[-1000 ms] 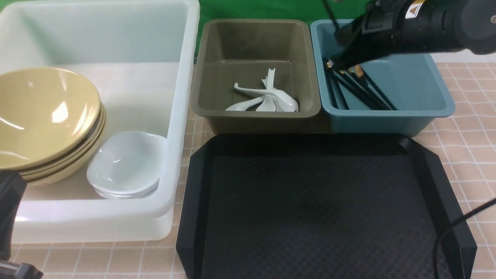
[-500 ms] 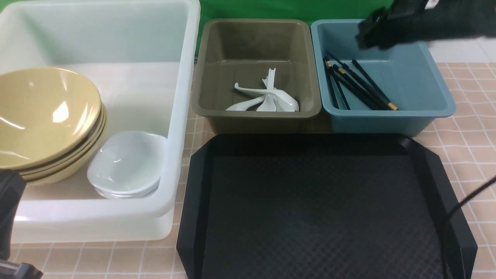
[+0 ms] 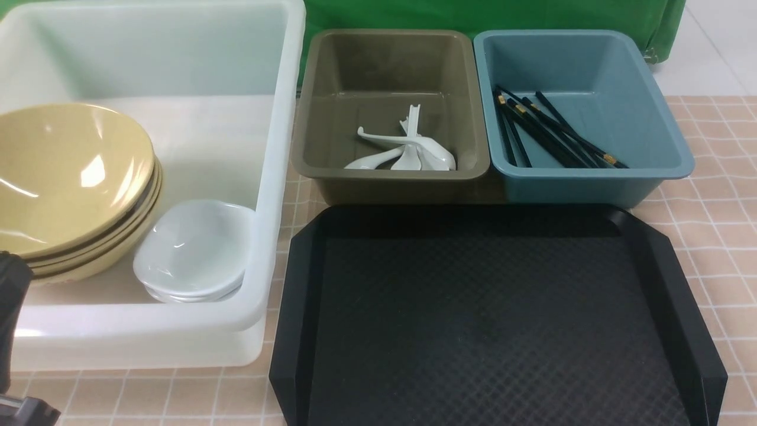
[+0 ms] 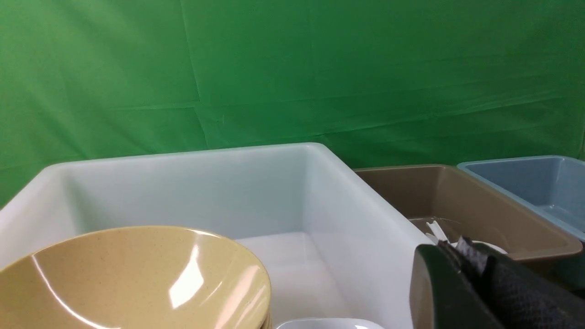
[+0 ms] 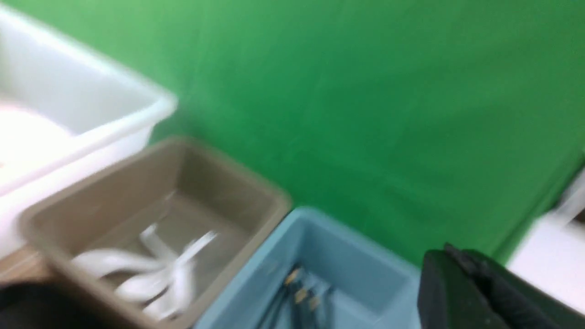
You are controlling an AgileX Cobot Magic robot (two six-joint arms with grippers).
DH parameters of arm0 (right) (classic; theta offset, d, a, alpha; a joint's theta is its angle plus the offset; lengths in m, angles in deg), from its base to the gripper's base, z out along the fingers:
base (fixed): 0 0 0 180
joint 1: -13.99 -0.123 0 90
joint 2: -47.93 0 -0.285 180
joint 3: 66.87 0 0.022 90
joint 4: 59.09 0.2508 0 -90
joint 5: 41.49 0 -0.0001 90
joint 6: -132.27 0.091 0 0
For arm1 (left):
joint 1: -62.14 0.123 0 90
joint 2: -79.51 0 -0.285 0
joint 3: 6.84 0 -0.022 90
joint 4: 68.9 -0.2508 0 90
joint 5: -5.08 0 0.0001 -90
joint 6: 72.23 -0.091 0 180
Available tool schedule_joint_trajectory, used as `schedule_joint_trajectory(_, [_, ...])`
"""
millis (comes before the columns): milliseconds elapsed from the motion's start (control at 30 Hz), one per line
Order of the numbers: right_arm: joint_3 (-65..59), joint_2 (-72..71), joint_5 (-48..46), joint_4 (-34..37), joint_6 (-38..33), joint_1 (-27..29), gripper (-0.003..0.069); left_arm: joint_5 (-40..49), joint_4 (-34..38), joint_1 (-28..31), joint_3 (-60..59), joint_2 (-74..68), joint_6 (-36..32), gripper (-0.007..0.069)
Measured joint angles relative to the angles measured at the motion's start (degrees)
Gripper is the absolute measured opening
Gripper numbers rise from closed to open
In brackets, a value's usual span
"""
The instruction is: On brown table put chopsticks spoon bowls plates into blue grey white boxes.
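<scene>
Several black chopsticks [image 3: 550,133] lie in the teal-blue box [image 3: 644,124]. White spoons [image 3: 408,151] lie in the olive-grey box [image 3: 390,65]. A stack of yellow bowls [image 3: 65,177] and stacked white plates [image 3: 192,248] sit in the big white tub [image 3: 284,148]. My left gripper [image 4: 457,246] is shut and empty, near the tub's front corner beside the bowls [image 4: 137,278]. My right gripper [image 5: 450,251] is shut and empty, raised above the blue box [image 5: 356,265]; it is out of the front view. The right wrist view is blurred.
An empty black textured tray [image 3: 485,319] lies in front of the two small boxes on the brown table [image 3: 709,195]. Part of my left arm [image 3: 12,307] shows at the bottom left. A green backdrop hangs behind the boxes.
My right arm has lifted away from the blue box and left the front view. The chopsticks it held now lie in the box with the others.
</scene>
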Motion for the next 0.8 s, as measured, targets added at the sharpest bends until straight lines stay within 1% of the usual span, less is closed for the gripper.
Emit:
schedule_joint_trajectory(100, [-15.8, -9.2, 16.5, 0.1, 2.2, 0.0, 0.0036, 0.5, 0.0, 0.0, 0.0, 0.0, 0.0, 0.0006])
schedule_joint_trajectory(233, [-31.5, -16.1, 29.5, 0.2, 3.7, 0.0, 0.0036, 0.7, 0.0, 0.0, 0.0, 0.0, 0.0, 0.0006])
schedule_joint_trajectory(267, [-32.0, -16.3, 29.8, 0.2, 3.8, 0.0, 0.0036, 0.7, 0.0, 0.0, 0.0, 0.0, 0.0, 0.0006])
schedule_joint_trajectory(300, [-35.2, -16.8, 31.2, 0.3, 3.9, 0.0, 0.0036, 0.7, 0.0, 0.0, 0.0, 0.0, 0.0, 0.0006])
schedule_joint_trajectory(400, [-38.8, -16.9, 30.6, 0.3, 4.2, 0.0, 0.0036, 0.7, 0.0, 0.0, 0.0, 0.0, 0.0, 0.0006])
schedule_joint_trajectory(600, [-40.5, -16.9, 29.1, 0.3, 6.0, 0.0, 0.0036, 0.7, 0.0, 0.0, 0.0, 0.0, 0.0, 0.0006])
schedule_joint_trajectory(800, [-40.7, -16.9, 29.1, 0.3, 6.3, 0.0, 0.0036, 0.7, 0.0, 0.0, 0.0, 0.0, 0.0, 0.0006])
